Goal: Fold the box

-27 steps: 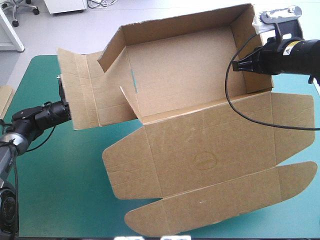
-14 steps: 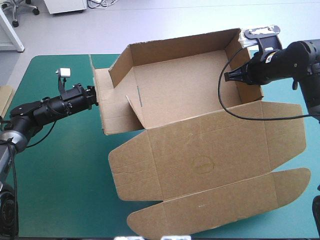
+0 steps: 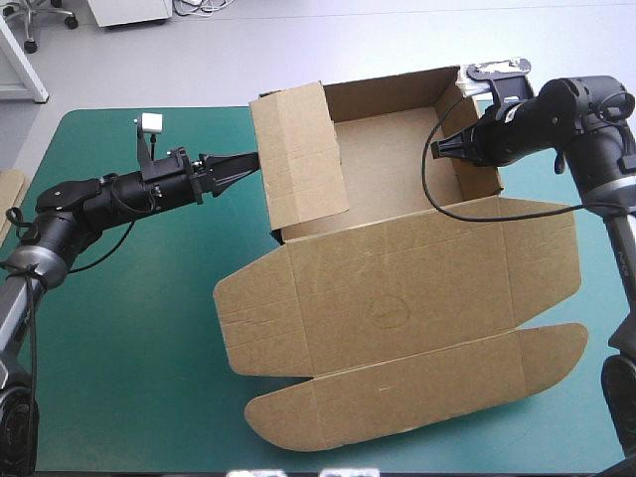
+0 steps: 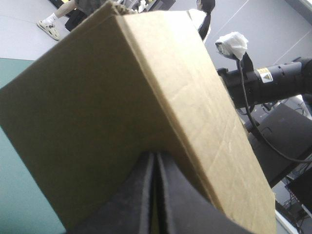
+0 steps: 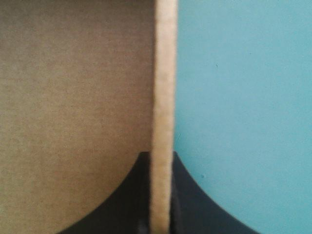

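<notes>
Sitting on the desk [image 3: 119, 328], the box [image 3: 397, 298] is showing raised walls and a flat lid. At its left wall the left gripper [image 3: 250, 159] is pushing a flap, fingers all but meeting. The right wrist view is showing the right gripper [image 5: 160, 158] clamping the right wall's edge.

black jointed left arm [image 3: 99, 199], black right arm [image 3: 556, 114] with small yellow-white label [image 4: 263, 74], black fin-shaped fingers [image 4: 141, 204]

The table [image 3: 129, 348] in its teal-green cover carries the brown box [image 3: 397, 318] across its middle and right, lid panel flat toward the near edge, a sliver of more board [image 3: 8, 199] just at the left edge.
</notes>
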`<state>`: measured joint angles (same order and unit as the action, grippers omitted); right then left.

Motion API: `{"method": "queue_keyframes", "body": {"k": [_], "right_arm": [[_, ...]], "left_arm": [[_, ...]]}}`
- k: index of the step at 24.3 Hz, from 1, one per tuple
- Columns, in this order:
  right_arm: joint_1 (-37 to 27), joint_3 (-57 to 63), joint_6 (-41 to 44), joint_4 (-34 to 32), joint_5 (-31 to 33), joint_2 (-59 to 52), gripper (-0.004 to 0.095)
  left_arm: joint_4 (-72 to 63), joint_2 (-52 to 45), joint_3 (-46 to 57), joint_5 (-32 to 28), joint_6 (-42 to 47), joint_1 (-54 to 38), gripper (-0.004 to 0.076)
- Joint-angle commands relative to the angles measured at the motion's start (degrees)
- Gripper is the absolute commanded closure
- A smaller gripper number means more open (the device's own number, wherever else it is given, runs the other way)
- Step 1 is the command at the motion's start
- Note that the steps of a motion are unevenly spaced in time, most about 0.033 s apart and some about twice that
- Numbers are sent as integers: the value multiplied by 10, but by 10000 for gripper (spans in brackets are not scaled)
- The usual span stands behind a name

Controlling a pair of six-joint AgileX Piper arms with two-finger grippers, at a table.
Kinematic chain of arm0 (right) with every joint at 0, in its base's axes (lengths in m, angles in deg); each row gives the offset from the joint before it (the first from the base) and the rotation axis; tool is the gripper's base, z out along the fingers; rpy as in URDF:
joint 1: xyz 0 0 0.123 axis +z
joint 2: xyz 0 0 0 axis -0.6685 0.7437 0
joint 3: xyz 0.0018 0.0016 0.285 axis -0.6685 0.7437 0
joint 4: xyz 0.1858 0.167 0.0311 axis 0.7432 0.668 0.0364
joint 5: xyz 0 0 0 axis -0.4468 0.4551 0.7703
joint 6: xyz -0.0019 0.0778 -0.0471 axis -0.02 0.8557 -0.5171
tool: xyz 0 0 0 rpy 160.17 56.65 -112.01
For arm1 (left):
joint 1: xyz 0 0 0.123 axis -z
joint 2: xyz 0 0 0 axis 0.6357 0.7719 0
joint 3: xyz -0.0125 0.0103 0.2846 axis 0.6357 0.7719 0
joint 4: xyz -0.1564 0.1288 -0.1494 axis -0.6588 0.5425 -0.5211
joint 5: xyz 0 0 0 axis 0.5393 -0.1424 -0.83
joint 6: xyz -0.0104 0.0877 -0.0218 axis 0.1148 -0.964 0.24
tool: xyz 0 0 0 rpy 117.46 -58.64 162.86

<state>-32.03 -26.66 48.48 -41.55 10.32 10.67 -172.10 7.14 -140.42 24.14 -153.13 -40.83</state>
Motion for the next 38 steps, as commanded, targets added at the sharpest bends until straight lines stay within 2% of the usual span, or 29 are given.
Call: {"method": "queue_keyframes", "body": {"k": [1, 3, 7, 8, 11, 15, 24, 30, 32, 35, 38], "right_arm": [[-3, -15, 3, 26, -33, -25, 926], [-3, -15, 3, 26, -33, -25, 926], [-3, -15, 4, 26, -34, -25, 926], [-3, -15, 4, 26, -34, -25, 926], [-3, -15, 4, 26, -38, -25, 926], [-3, -15, 6, 28, -40, -25, 926], [-3, -15, 12, 24, -41, -25, 923], [-3, -15, 47, 13, -43, -24, 922], [-3, -15, 63, 9, -44, -22, 921], [-3, -15, 70, 21, -45, -19, 921], [8, -15, 81, 27, -45, -7, 920]], "left_arm": [[-39, -23, -20, -1, 42, 3, 708], [-37, -23, -20, -3, 44, 3, 620], [-38, -23, -22, 8, 49, 3, 286], [-35, -23, -26, 16, 49, 3, 252], [-32, -23, -43, 21, 63, 7, 251], [0, -23, -69, -10, 84, 28, 251], [163, -23, -124, -131, 209, 85, 251], [330, -23, -176, -208, 335, 126, 251], [423, -18, -206, -235, 402, 153, 251], [510, 2, -248, -236, 475, 179, 252], [611, 40, -302, -191, 559, 200, 266]]}}
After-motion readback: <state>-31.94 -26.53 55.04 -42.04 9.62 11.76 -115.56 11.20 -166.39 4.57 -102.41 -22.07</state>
